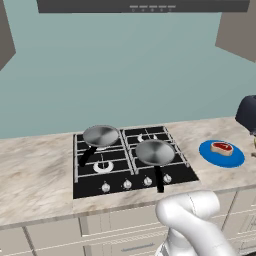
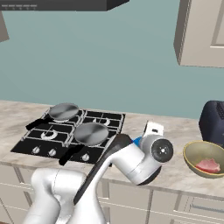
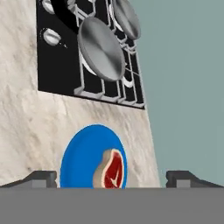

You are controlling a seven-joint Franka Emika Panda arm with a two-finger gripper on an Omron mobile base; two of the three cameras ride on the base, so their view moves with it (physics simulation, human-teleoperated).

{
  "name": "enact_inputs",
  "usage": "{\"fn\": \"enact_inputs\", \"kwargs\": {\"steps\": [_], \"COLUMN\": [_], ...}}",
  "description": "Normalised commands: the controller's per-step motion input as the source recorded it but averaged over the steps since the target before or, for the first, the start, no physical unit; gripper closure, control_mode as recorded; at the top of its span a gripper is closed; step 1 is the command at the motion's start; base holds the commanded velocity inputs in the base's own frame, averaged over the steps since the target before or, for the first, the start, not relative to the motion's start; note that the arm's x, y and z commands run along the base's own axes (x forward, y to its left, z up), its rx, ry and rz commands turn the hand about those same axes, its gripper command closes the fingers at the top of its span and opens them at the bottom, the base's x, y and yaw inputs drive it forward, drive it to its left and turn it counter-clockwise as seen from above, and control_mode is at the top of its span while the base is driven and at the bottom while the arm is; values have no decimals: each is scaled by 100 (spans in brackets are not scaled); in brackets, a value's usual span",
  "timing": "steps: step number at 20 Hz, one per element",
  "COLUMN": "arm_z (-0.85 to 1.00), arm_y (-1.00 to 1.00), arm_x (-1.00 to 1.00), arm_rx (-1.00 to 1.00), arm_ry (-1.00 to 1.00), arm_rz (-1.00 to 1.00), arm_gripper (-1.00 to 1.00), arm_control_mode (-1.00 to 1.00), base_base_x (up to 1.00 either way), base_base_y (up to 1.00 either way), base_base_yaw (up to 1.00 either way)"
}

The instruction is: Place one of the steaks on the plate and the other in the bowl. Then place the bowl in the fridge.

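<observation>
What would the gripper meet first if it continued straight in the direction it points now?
Probably the red steak on the blue plate: both lie between the open jaws, though depth is unclear.

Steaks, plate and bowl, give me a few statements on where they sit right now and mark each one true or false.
1. The red steak lies on the blue plate. True.
2. The pale pink steak is in a frying pan. False: it lies in the olive bowl.
3. The pincer is shut on a steak. False: its fingertips stand wide apart, holding nothing.
4. Two grey frying pans sit on the stove. True.
5. The bowl stands on the stove. False: it rests on the counter, right of the stove.
</observation>
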Motion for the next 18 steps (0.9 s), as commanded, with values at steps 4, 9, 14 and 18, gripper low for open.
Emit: {"fn": "enact_inputs", "kwargs": {"steps": [4,9,14,18], "arm_z": [5,32,0,0], "arm_y": [79,98,98,46], "arm_x": [1,34,35,34], "arm_rx": [-13,-27,-29,-13], "arm_ry": [9,33,18,13], "arm_rz": [36,20,10,1], "arm_gripper": [-100,-100,-100,-100], "arm_control_mode": [-100,-100,-100,-100], "base_base_x": [0,0,0,0], "base_base_y": [0,0,0,0], "base_base_yaw": [0,0,0,0]}}
